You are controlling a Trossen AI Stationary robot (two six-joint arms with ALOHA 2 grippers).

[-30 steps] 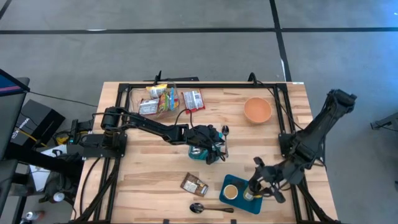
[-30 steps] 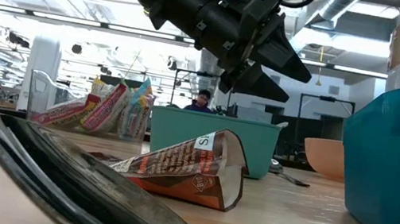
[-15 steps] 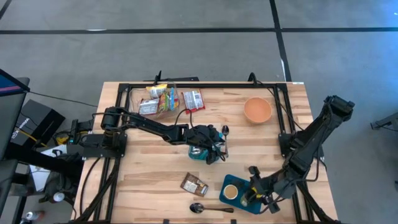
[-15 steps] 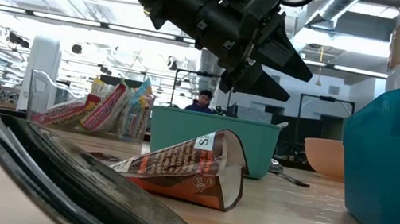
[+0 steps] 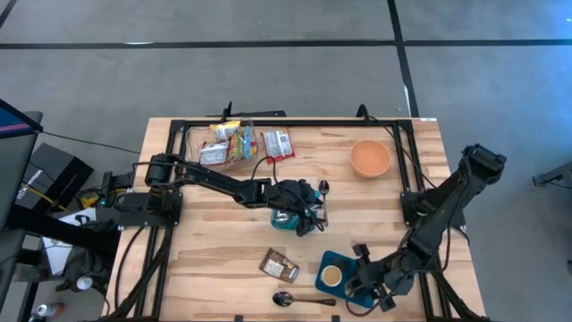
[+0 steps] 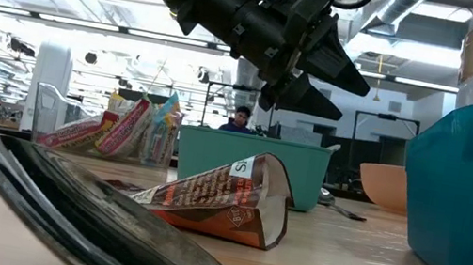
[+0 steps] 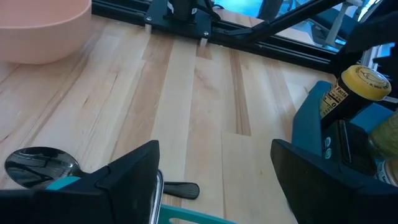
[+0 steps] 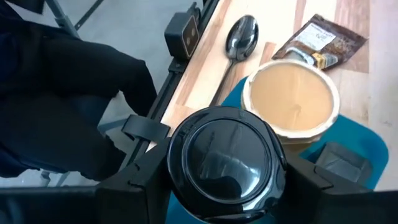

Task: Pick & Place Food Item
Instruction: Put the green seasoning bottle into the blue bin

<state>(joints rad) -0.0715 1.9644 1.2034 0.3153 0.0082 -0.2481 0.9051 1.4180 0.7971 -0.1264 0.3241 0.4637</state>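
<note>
1. We see a wooden table [image 5: 214,250] carrying both arms; the left gripper [image 5: 308,215] hangs above a small teal bin [image 5: 284,221] near the middle of the table, its fingers [image 7: 127,171] spread apart with nothing between them.
2. In the low view the left gripper [image 6: 326,75] sits clear above the teal bin [image 6: 251,159], not touching it.
3. The right gripper [image 5: 366,291] is at the table's front edge, toward the right corner, over a teal tray [image 5: 344,264].
4. In the right wrist view its fingers [image 8: 140,177] stand on either side of a dark round lid [image 8: 227,162] of a bottle standing in the teal tray [image 8: 354,140]; we cannot tell whether they are pressing on it or just flanking it.
5. A tan-lidded tub [image 8: 292,99] stands just beside that bottle in the same tray.
6. The food item, a brown snack packet [image 5: 279,266], lies on the table near the front edge, just left of the tray.
7. A spoon [image 5: 299,300] lies along the front edge, just in front of the packet.
8. A second spoon [image 7: 37,165] lies beside the bin.
9. An orange bowl [image 5: 370,157] sits toward the back right corner.
10. A clear container of snack packs [image 5: 228,143] stands near the back edge, left of centre.
</note>
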